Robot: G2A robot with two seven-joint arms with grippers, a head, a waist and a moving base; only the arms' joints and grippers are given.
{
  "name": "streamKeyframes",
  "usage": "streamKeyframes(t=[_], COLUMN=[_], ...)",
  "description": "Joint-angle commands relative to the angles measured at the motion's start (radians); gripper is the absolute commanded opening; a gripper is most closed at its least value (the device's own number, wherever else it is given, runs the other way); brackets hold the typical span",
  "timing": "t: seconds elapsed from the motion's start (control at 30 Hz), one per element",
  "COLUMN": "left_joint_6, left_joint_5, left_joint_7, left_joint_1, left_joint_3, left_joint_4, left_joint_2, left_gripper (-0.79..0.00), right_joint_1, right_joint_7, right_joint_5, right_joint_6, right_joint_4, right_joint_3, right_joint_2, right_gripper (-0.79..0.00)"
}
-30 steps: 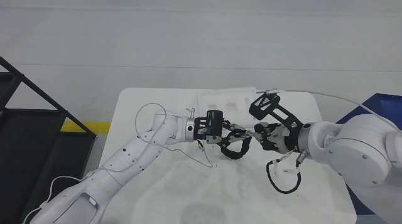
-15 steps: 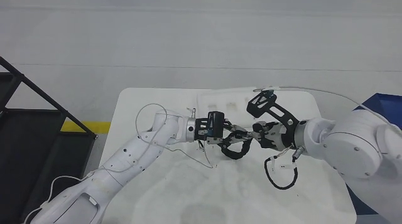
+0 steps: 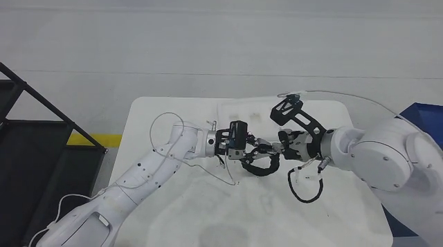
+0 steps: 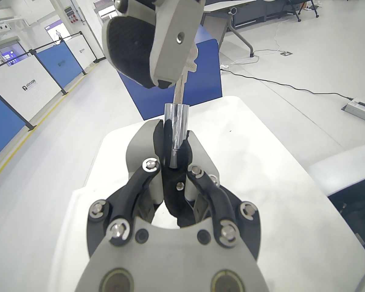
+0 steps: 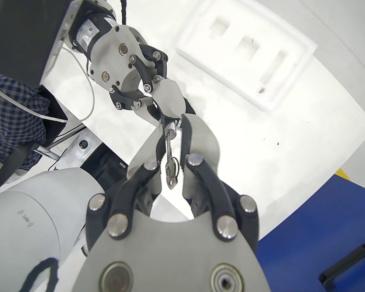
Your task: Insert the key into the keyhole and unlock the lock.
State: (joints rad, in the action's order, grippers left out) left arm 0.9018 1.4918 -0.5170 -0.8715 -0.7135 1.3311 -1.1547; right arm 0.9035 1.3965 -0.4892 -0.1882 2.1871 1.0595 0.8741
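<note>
My left gripper (image 4: 174,141) is shut on a chrome lock cylinder (image 4: 177,123) with a black cable loop (image 3: 261,166), held above the middle of the white table (image 3: 173,205). The silver key (image 4: 182,83) has its blade tip in the keyhole at the cylinder's end. My right gripper (image 5: 172,124) faces the left one and is opening around the key's head (image 5: 170,168), which carries a small ring. In the top view the left gripper (image 3: 257,149) and the right gripper (image 3: 278,149) meet tip to tip. How deep the blade sits is hidden.
A white foam tray (image 5: 246,46) with several recesses lies on the table behind the grippers. A loose black cable loop (image 3: 304,186) hangs from the right arm. A black rack (image 3: 28,143) stands left of the table, a blue panel (image 3: 423,119) to its right.
The right arm has shifted slightly left, and its wrist has rotated a little. The left arm has barely moved.
</note>
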Motion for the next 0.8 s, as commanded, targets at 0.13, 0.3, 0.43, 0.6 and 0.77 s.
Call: streamKeyframes(t=[0.13,0.3,0.43,0.6,0.77], left_joint_6=[0.044,0.100,0.111,0.111,0.111], left_joint_5=[-0.087,-0.179,-0.267,-0.483,-0.698], left_joint_7=[-0.004,0.022,0.077,0.193,0.348], left_joint_1=[-0.006,-0.001,0.004,0.034,0.090], left_joint_3=[-0.009,-0.028,-0.038,0.037,0.120], left_joint_4=[-0.029,-0.060,-0.069,-0.064,-0.056], left_joint_2=[-0.006,-0.009,-0.007,0.006,0.030], left_gripper=[-0.785,-0.785,-0.785,-0.785,-0.785], right_joint_1=[0.009,0.063,0.117,0.180,0.222], right_joint_7=[-0.103,-0.195,-0.181,-0.174,-0.175], right_joint_5=[0.022,0.106,0.116,0.079,0.063], right_joint_6=[0.146,0.441,0.600,0.714,0.776], right_joint_4=[0.004,-0.023,-0.015,0.003,0.001], right_joint_3=[0.050,0.149,0.220,0.255,0.251], right_joint_2=[-0.004,-0.020,-0.038,-0.052,-0.059], right_gripper=[0.000,0.000,0.000,0.000,0.000])
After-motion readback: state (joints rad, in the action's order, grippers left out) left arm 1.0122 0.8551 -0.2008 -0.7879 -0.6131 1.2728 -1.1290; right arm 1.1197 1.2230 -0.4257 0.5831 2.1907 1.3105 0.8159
